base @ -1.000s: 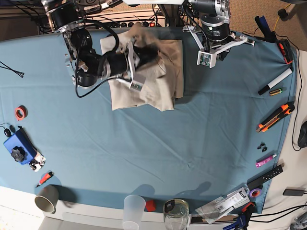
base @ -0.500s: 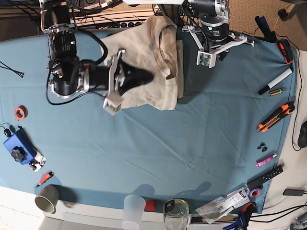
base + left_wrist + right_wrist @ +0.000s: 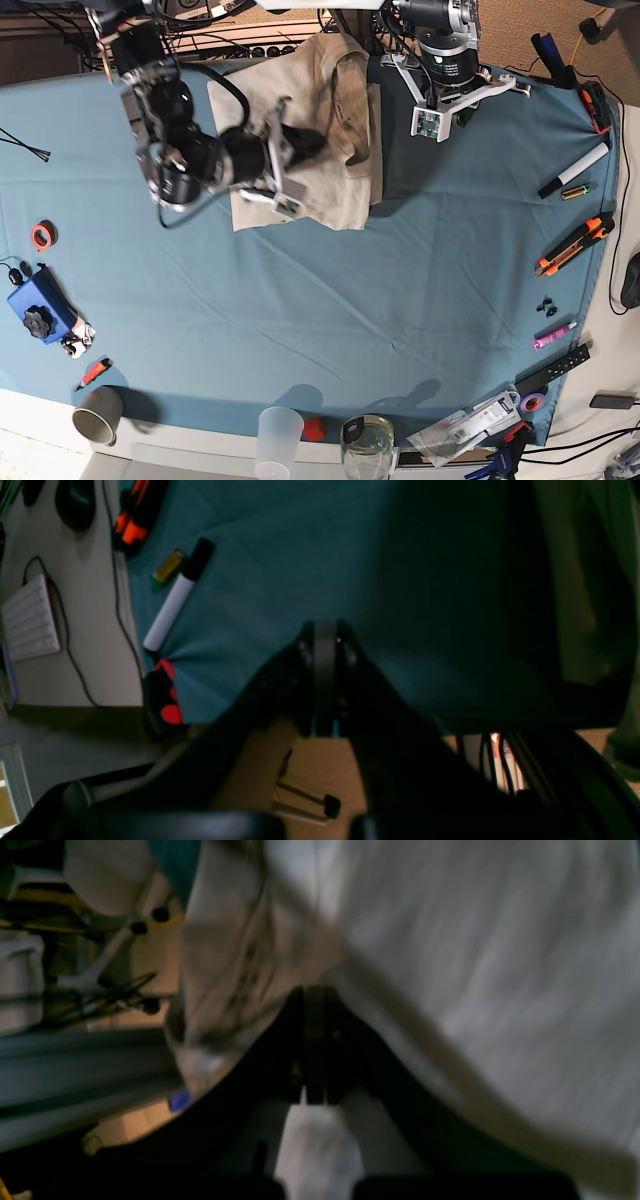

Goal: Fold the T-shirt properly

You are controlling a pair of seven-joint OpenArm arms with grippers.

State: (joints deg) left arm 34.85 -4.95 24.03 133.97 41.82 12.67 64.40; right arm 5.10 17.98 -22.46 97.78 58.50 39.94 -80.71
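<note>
The T-shirt [image 3: 330,130] lies at the far edge of the bench [image 3: 330,300], on the teal tablecloth [image 3: 400,280], already gathered into a compact, roughly rectangular stack with the ribbed collar [image 3: 345,105] showing on top, so most of the folding looks done. The right fingers [image 3: 310,140] are pressed together, with blurred beige cloth all around and just past their tips; whether a layer is pinched between them cannot be told. The left fingers [image 3: 325,635] are also closed with nothing between them, hovering over bare tablecloth, with the shirt's edge off to one side and a white marker [image 3: 176,596] well apart on the other. What seems left is flattening and squaring the rumpled top layer, perhaps one last fold.
</note>
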